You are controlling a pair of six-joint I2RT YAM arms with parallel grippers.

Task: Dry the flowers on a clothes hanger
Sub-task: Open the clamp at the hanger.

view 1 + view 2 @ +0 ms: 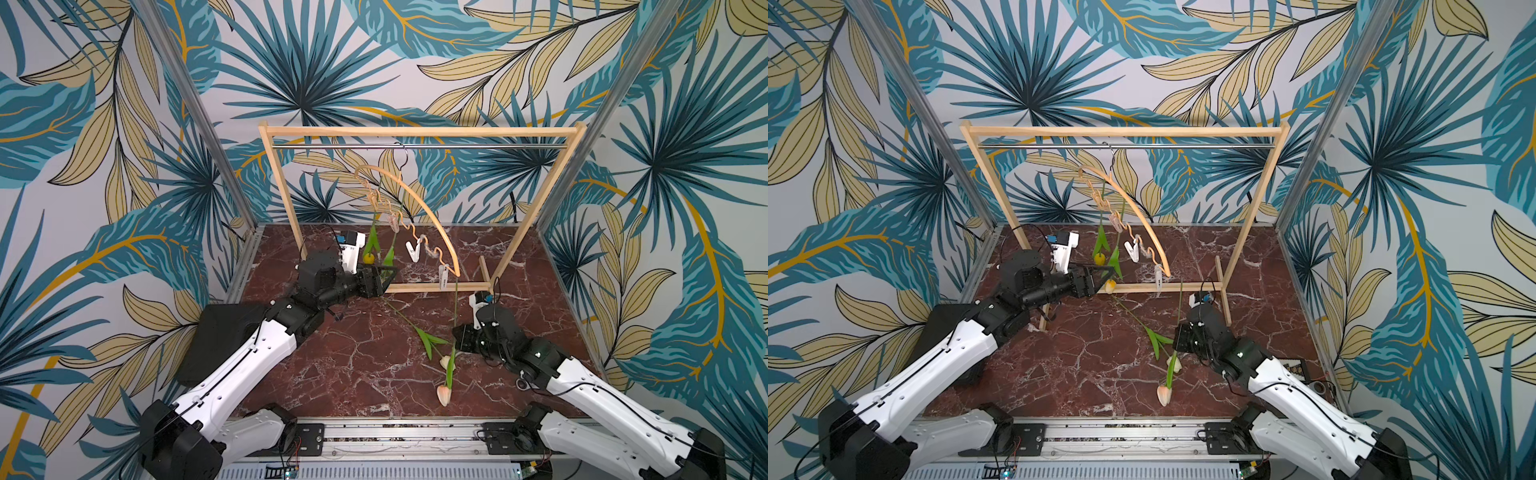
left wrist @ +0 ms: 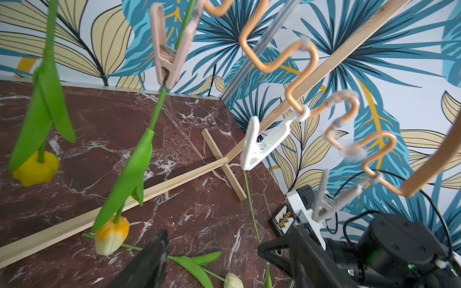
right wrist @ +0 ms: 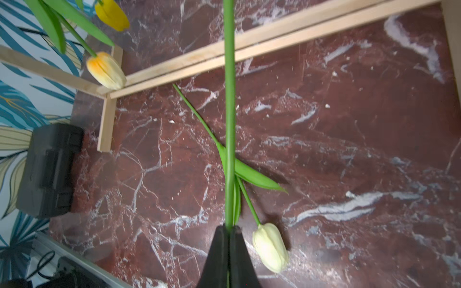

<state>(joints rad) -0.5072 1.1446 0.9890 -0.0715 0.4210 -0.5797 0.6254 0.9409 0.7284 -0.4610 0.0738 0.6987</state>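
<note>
The clothes hanger (image 1: 419,203) (image 1: 1142,216) hangs tilted from the rack's rail, and its wavy bar (image 2: 299,64) carries several clips. Two flowers hang head-down from clips: a yellow tulip (image 1: 369,258) (image 2: 37,169) and an orange-yellow one (image 1: 1110,286) (image 2: 112,234). My left gripper (image 1: 384,282) (image 2: 212,256) is open beside the orange-yellow head, with nothing between its fingers. My right gripper (image 1: 455,340) (image 3: 228,232) is shut on the stem of a pink tulip (image 1: 444,395), whose head hangs down. That stem reaches up toward the hanger's low end. A cream-white tulip (image 1: 445,361) (image 3: 270,246) lies on the table.
The wooden rack (image 1: 419,132) stands across the back, its base bar (image 1: 436,286) lying on the marble table just behind my left gripper. A black box (image 1: 224,345) sits at the left edge. A small patterned device (image 2: 284,219) lies near the right wall.
</note>
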